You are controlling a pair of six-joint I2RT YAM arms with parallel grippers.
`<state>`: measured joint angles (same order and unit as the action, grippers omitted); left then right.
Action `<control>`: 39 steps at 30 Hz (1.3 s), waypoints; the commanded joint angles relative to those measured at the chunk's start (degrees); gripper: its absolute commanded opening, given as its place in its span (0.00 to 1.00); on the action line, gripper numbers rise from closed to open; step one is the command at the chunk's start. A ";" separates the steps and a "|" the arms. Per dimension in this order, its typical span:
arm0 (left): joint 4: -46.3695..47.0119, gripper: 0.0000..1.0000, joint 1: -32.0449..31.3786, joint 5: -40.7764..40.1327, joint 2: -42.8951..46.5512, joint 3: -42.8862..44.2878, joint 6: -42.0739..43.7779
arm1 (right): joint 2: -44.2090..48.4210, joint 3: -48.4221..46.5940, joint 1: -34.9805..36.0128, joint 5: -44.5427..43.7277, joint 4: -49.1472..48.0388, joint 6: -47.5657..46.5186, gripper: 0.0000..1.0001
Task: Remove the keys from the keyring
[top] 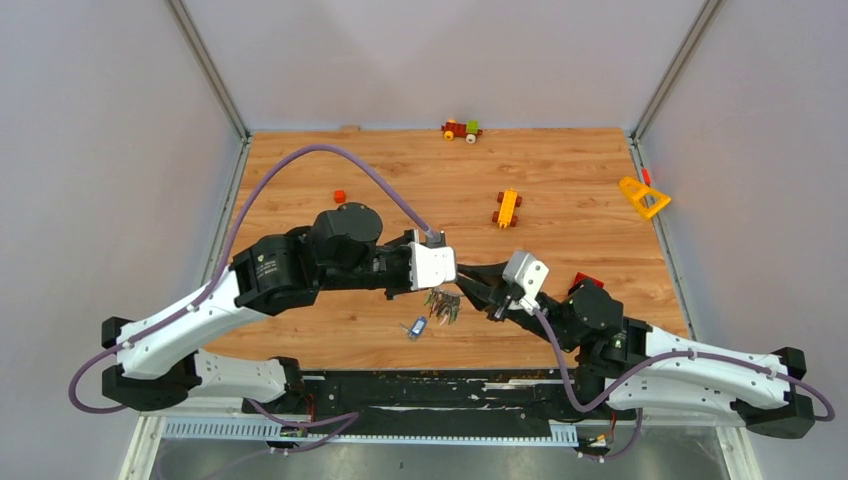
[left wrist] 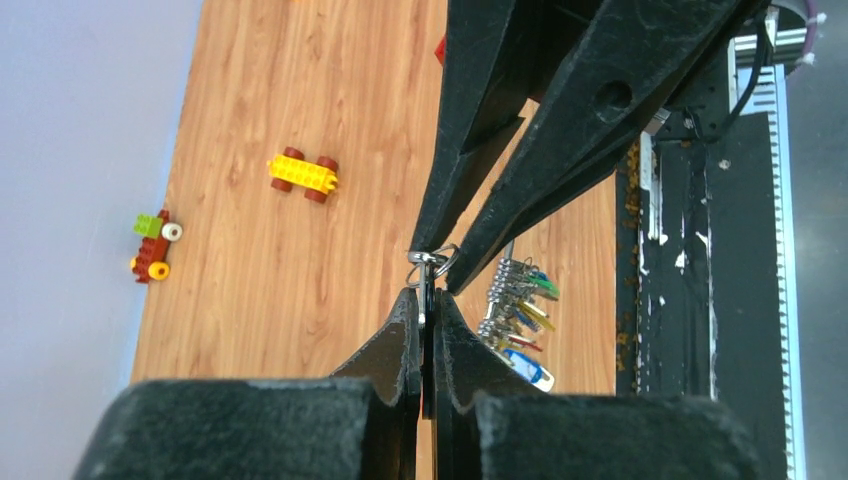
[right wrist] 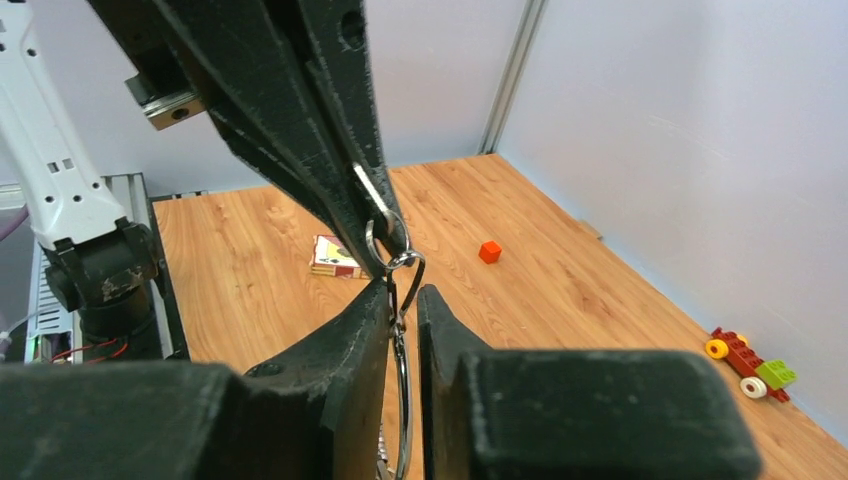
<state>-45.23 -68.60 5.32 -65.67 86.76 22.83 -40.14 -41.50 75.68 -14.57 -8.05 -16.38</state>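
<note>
**Top view.** The left end effector [top: 458,276] and the right end effector [top: 480,290] meet tip to tip above the near middle of the tabletop [top: 560,250]. The keys [top: 442,305] hang in a bunch just beneath that meeting point. One loose key [top: 417,328] with a blue tag lies on the wood just beside the bunch. Two toy cars [top: 507,208] and a red brick [top: 339,196] lie well apart from the work. The surface is smooth, level wood-grain laminate, closed in by pale walls at the left, right and far sides.

**Left wrist view.** The left fingers are pressed together on a small ring of the keyring [left wrist: 430,258]. The right fingers converge on the same spot from above. The keys dangle freely off to one side.

**Right wrist view.** The right fingers are closed to a narrow slot, with the large wire loop running down between them. Whether they bear hard on it cannot be told.

**Handling.** The bunch is probably light, rigid and apt to swing. The wire is probably thin, springy and slippery. A flat pinch on the wire close to its split likely serves best.
</note>
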 commanded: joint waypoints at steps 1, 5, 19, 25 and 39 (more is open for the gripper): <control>-2.06 0.00 -0.13 1.63 -0.71 3.59 1.99 | 0.22 1.14 -0.01 2.44 -5.05 1.73 0.19; -2.71 0.00 -0.19 1.92 -1.08 4.47 2.28 | 0.63 2.16 -0.02 2.24 -5.75 2.21 0.21; -4.41 0.00 -0.14 1.72 -2.01 6.00 2.92 | 1.65 6.02 -0.01 3.63 -6.62 3.64 0.29; -4.27 0.00 -0.13 1.30 -2.02 6.19 2.73 | 1.34 6.67 -0.01 2.93 -7.33 3.90 0.29; -3.28 0.00 -0.13 -0.41 -2.93 5.72 1.60 | -0.01 6.69 -0.03 3.77 -8.03 4.60 0.30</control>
<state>-52.07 -68.60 5.34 -68.79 89.76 24.53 -39.75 -34.54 75.68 -11.66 -14.22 -13.04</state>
